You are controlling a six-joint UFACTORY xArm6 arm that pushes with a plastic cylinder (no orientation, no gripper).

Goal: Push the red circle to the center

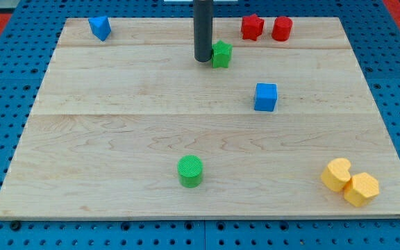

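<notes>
Your tip (203, 60): touching the green star (221, 53) on the view's left.
Red circle (282, 28): tabletop (117, 132) top edge — beside the red star (252, 27).
Gripper: none fitted — rod only.

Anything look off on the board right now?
Nothing stands out. All blocks sit flat and intact on the board. My tip rests against the green star, left of the red circle, which is beside the red star.

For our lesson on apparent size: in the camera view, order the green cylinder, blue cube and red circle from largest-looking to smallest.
1. Green cylinder and blue cube: look about alike, so unranked; the cylinder lies nearer the view's bottom, possibly closer to the camera.
2. Red circle: looks smallest, though it sits at the view's top, likely farthest.
</notes>
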